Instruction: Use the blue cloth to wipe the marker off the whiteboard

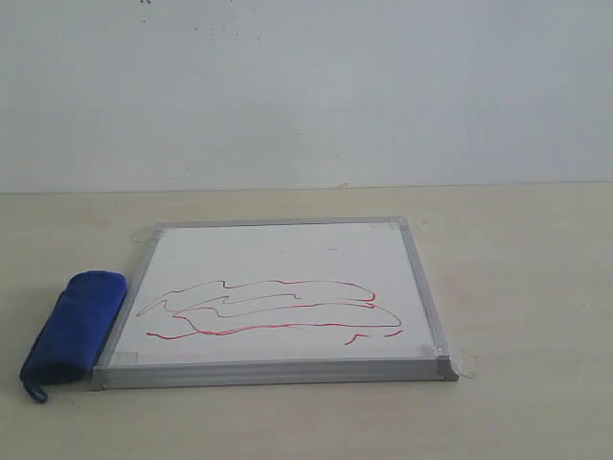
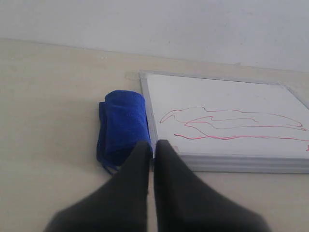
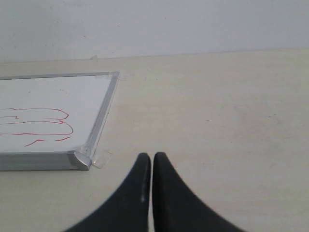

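Note:
The whiteboard [image 1: 287, 278] lies flat on the table, silver-framed, with clear tape tabs at its corners. Red marker [image 1: 278, 309] scribbles run in wavy lines across its near half. The blue cloth [image 1: 75, 326] is a fuzzy roll lying along the board's left edge, touching the frame, its small loop at the near end. Neither gripper shows in the exterior view. In the left wrist view my left gripper [image 2: 153, 144] is shut and empty, short of the blue cloth [image 2: 123, 123] and the whiteboard [image 2: 227, 96]. My right gripper [image 3: 152, 157] is shut and empty over bare table beside the whiteboard [image 3: 43, 94] corner.
A pale wooden table [image 1: 517, 287] carries everything, with a plain white wall [image 1: 306, 86] behind its far edge. A clear tape tab [image 3: 101, 157] sticks out from the board's near right corner.

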`<state>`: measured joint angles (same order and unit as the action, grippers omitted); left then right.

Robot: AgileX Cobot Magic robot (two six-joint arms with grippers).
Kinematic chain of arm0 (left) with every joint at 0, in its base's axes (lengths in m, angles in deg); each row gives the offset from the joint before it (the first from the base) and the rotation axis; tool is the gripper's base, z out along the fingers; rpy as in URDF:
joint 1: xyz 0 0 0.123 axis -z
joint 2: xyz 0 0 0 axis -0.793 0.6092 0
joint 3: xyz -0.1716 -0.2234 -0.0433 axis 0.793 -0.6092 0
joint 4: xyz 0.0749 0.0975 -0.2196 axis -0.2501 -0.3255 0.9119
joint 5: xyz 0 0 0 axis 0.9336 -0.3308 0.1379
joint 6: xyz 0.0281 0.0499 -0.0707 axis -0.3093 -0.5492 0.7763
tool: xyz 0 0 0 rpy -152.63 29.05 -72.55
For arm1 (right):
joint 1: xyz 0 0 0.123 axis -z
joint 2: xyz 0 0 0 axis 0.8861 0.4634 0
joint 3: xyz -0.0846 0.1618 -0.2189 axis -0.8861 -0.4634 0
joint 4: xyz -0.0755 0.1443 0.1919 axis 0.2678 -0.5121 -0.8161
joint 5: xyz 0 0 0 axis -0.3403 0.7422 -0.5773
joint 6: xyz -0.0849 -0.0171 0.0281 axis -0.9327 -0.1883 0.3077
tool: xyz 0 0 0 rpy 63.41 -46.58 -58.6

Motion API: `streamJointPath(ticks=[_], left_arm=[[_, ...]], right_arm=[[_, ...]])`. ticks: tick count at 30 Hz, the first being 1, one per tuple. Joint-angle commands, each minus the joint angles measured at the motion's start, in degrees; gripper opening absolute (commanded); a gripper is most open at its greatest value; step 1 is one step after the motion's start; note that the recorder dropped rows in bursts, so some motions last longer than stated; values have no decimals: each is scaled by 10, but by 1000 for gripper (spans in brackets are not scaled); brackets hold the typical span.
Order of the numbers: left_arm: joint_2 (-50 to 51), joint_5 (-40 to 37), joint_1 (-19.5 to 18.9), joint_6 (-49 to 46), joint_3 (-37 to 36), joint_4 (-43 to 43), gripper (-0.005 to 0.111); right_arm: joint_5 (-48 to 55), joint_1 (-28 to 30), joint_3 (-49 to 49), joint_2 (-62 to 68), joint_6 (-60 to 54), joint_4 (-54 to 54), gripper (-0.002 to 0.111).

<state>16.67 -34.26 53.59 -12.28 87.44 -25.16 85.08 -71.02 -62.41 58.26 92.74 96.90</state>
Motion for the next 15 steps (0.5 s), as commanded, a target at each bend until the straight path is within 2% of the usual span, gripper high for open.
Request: streamJointPath(ticks=[1,8,15], left_arm=[[-1,9,1,4,-2,-1,4],[-1,4,1,4,6,6,4],[-1,-20,1,5,137,40,4]], right_arm=[[-5,3,1,-3,-1,0,1],[-5,3,1,-3,-1,0,1],[-5,3,1,-3,-1,0,1]])
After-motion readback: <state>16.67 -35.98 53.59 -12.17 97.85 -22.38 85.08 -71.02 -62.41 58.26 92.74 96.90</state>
